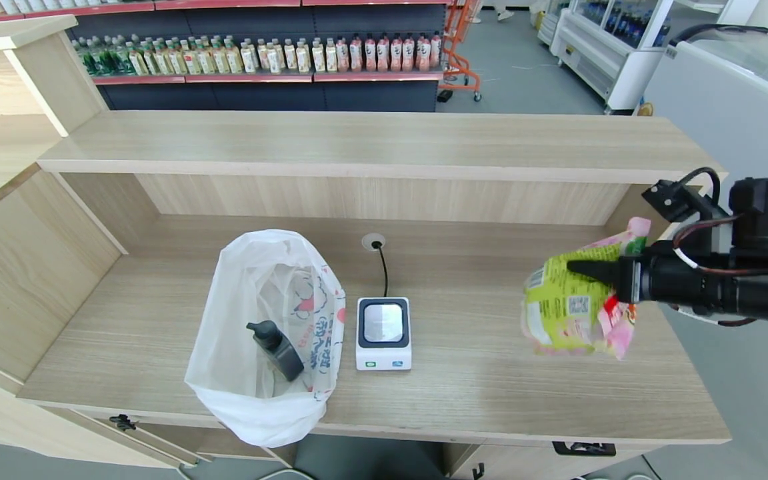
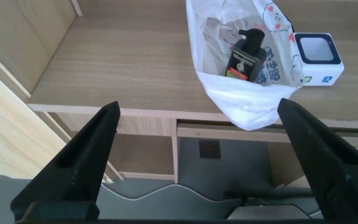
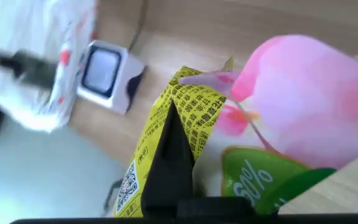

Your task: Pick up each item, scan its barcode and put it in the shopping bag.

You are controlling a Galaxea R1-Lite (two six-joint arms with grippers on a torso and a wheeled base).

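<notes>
The snack packet (image 1: 574, 303) is hanging in the air over the right end of the counter (image 1: 477, 387), clear of the wood. The right gripper (image 1: 589, 270) is clenching it by its upper part, one dark finger lying across the yellow-green face, with the pink side trailing to the right. A small square code is facing up toward the head camera. Since the scanner's window is also looking upward, that printed face would probably have to be turned down over it.

The scanner (image 1: 383, 332) is sitting mid-counter, well apart from the packet and to its left, its cable running to a hole at the far side. Just beside it on the left, the white shopping bag (image 1: 224, 387) is lying with its mouth gaping and sagging over the near edge, ready to take items. A dark pump bottle (image 1: 276, 350) is already resting inside, so one item looks done.

The left gripper (image 2: 197, 109) is waiting with fingers spread and nothing between them, above the near edge of the counter by the bag — out of the packet's likely path.
</notes>
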